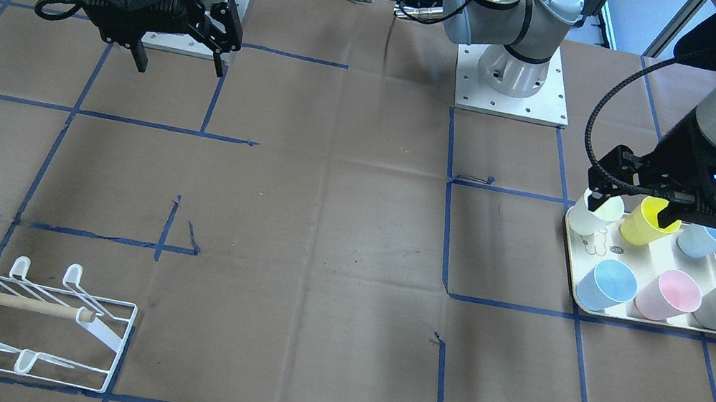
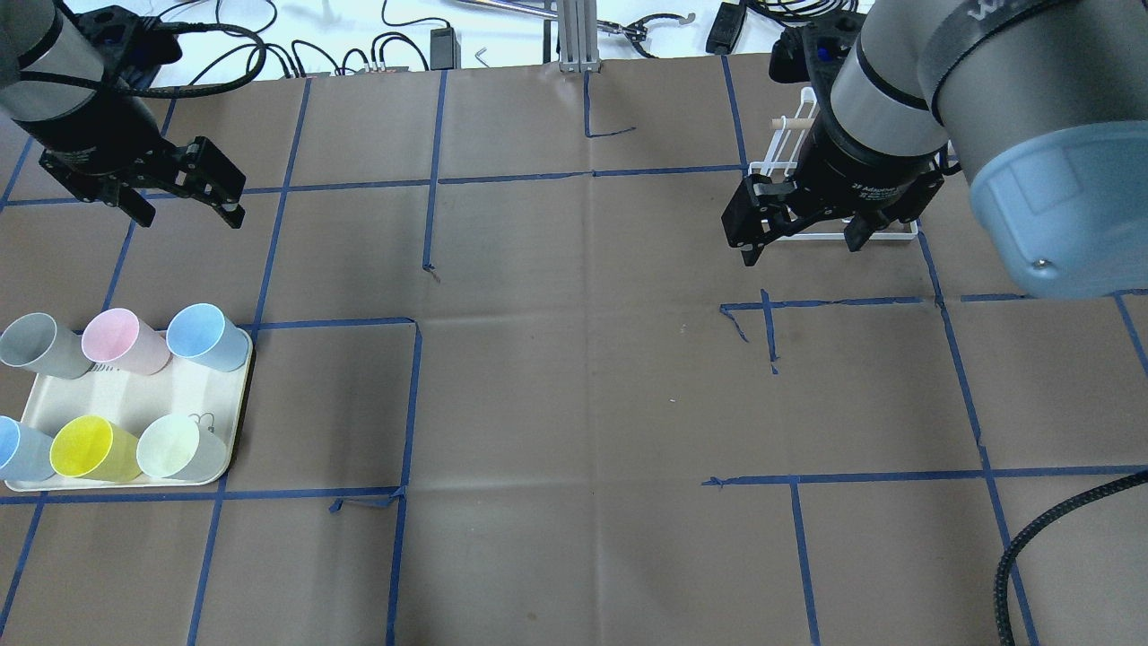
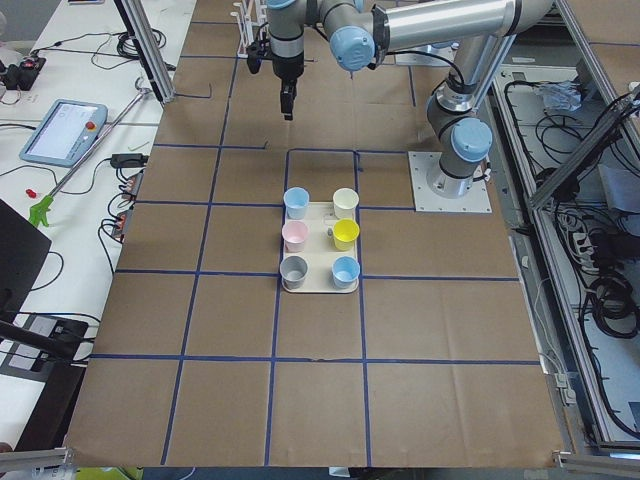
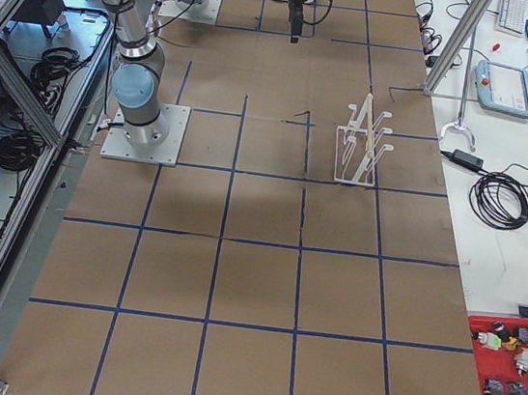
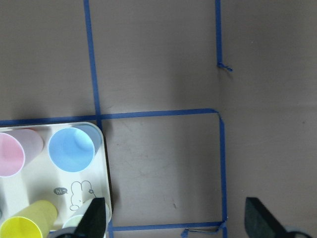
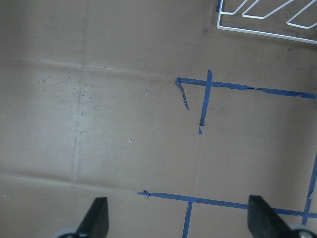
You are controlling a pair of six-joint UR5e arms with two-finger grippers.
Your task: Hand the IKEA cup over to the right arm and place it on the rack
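Observation:
Several cups stand mouth up on a cream tray (image 2: 235, 395): grey (image 2: 36, 345), pink (image 2: 121, 339), blue (image 2: 206, 334), light blue (image 2: 16, 449), yellow (image 2: 90, 447) and pale green (image 2: 175, 446). My left gripper (image 2: 190, 213) is open and empty, high above the table beside the tray; its view shows the blue cup (image 5: 72, 149) and the tray's edge (image 5: 105, 173). My right gripper (image 2: 801, 249) is open and empty, hovering near the white wire rack (image 1: 18, 319) with its wooden dowel. The rack's base shows in the right wrist view (image 6: 267, 20).
Brown paper with blue tape lines (image 2: 592, 173) covers the table. The arm bases (image 1: 515, 82) stand at the robot's side. Cables and gear lie past the far edge (image 2: 404, 40).

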